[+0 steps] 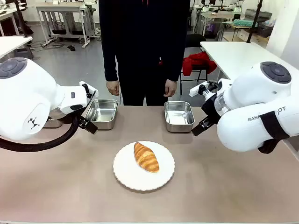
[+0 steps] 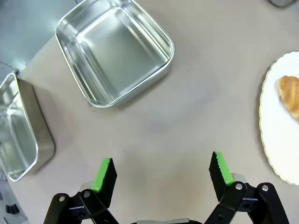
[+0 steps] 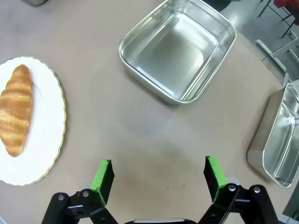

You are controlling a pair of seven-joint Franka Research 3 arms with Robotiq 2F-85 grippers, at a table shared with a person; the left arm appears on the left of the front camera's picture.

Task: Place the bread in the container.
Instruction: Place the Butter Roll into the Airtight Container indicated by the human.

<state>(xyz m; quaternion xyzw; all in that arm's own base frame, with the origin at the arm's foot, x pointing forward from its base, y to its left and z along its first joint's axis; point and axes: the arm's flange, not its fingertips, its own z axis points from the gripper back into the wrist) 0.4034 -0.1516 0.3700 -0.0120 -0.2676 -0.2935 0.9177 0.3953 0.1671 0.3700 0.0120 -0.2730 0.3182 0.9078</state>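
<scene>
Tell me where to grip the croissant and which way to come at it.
Grip the croissant at its thick middle, probably from straight above, jaws across its narrow width: it lies flat on the plate, and its ends taper.

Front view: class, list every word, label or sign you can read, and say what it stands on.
"RANK" then "OT": on the white shell of the right arm; a black strap covers the letters between.
Small black logo mark, no letters: on the left arm.
Nothing else is readable.
</scene>
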